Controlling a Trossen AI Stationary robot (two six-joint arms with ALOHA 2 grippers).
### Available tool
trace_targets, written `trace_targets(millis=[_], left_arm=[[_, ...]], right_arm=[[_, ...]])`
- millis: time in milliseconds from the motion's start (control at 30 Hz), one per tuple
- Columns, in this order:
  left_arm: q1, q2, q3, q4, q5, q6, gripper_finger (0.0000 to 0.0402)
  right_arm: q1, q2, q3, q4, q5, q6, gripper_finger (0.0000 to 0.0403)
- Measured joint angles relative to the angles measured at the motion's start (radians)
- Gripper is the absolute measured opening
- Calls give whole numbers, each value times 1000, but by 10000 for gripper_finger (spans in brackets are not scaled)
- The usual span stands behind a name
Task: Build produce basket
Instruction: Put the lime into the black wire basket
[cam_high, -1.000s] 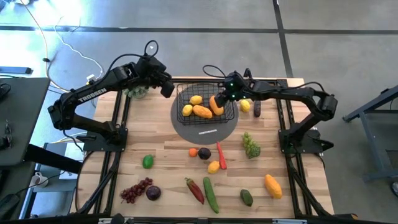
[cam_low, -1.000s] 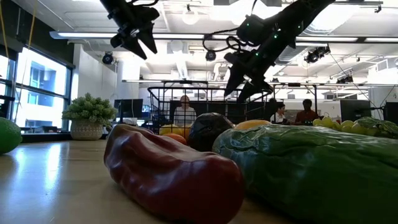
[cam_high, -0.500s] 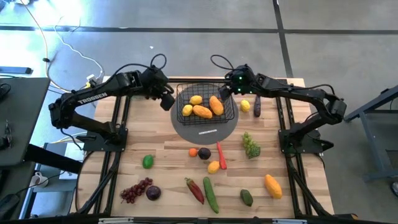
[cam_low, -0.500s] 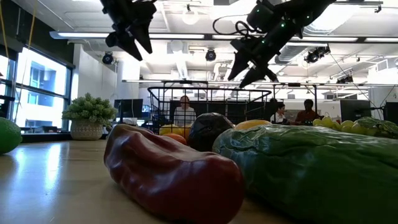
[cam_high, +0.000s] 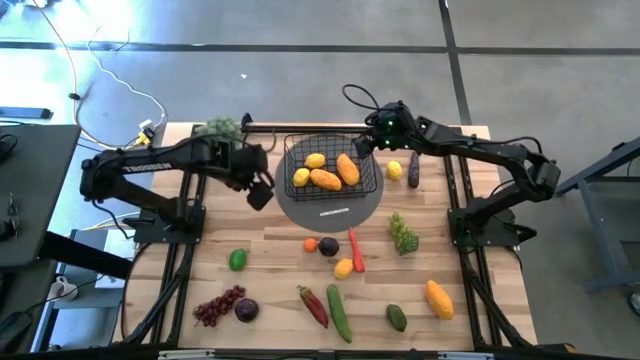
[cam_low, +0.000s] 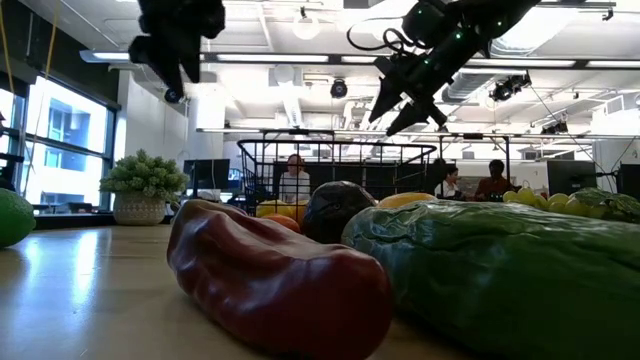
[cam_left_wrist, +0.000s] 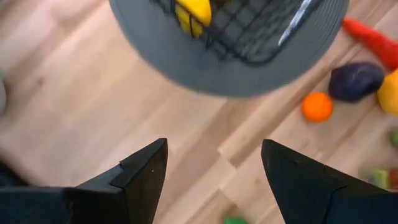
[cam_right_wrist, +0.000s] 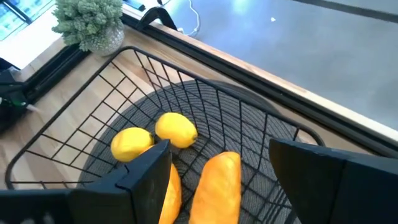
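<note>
End effectors (cam_high: 258, 193) over wooden table (cam_high: 270, 245)

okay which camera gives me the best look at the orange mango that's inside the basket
The right wrist view: the mango lies close up inside the basket, between that arm's fingers. The high view shows it small but whole, beside two lemons and another mango. The low view hides it behind the produce in front, and the left wrist view misses it.

The high view looks straight down on the whole wooden tabletop (cam_high: 270, 250). The low view sits at tabletop level, facing the room. Both wrist views, close in, share the black wire-mesh basket (cam_right_wrist: 205, 106) holding yellow lemons (cam_right_wrist: 176, 129).
</note>
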Motion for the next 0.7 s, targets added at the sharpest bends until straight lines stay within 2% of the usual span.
trace_targets(millis=[300,533,700], left_arm=[[-164,0,0,-145,-5,-321,250],[-323,0,0,-159,-28,-495,250],[-450,0,-1,-167,-74,-688,250]], right_arm=[[64,-56,0,-14,-14,35,252],[139,-75,0,-65,8,76,252],[204,-74,0,-129,41,102,252]])
